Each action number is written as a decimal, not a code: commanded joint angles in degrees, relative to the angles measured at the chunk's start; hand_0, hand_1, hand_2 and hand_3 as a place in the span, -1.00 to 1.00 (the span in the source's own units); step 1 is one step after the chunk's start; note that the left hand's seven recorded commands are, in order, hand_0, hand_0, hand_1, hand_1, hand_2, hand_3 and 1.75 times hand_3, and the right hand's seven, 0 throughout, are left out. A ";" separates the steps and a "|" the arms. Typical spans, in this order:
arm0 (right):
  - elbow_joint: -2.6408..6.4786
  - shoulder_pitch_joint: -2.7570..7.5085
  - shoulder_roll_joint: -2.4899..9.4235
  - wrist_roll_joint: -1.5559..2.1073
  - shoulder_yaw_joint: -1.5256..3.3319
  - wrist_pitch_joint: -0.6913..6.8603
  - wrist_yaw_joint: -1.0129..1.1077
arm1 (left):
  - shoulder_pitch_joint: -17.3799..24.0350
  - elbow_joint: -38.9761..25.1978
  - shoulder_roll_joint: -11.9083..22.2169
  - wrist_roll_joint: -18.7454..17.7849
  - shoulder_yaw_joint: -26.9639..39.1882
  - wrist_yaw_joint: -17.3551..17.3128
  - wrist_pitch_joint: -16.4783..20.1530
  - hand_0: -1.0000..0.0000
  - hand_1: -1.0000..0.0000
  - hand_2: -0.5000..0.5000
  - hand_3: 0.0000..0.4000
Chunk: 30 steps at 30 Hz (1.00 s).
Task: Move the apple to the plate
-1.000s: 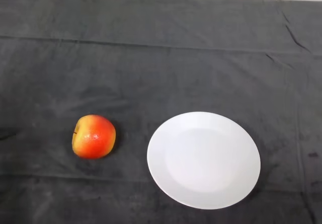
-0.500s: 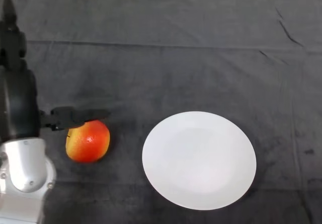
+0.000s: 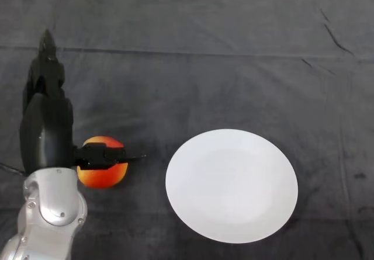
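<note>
A red and yellow apple (image 3: 103, 176) rests on the dark cloth at the left of the head view. My black left hand (image 3: 47, 128) stands just to the apple's left, its palm close beside the fruit. Its fingers (image 3: 45, 58) stretch straight away toward the far side of the table, so the hand is open. The thumb (image 3: 105, 154) reaches to the right across the apple and hides its middle. A white round plate (image 3: 232, 185) lies empty to the right of the apple, a short gap apart.
The silver-grey forearm (image 3: 51, 213) fills the lower left corner. The dark cloth (image 3: 193, 67) covers the whole table, with creases along the far side and a pale strip beyond its far edge.
My arm came in from the lower left and the hand has shifted right, up against the apple. The thumb now lies across the apple's middle. Apple and plate have stayed put.
</note>
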 commanded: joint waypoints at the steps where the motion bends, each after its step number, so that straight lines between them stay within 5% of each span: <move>1: -0.61 -0.66 -1.13 1.06 -0.06 -0.03 -0.23 | -2.46 -1.71 2.60 1.84 -1.13 -0.97 1.13 1.00 1.00 0.00 -1.00; 10: -0.60 -0.66 -1.14 1.08 -0.07 -0.02 -0.24 | -4.33 3.88 3.03 1.39 -3.81 -2.10 2.73 1.00 1.00 0.00 -1.00; 30: -0.67 -0.64 -1.11 1.09 -0.06 -0.01 -0.27 | -5.81 16.88 2.68 -2.63 -6.10 -2.71 -1.16 1.00 1.00 0.00 -1.00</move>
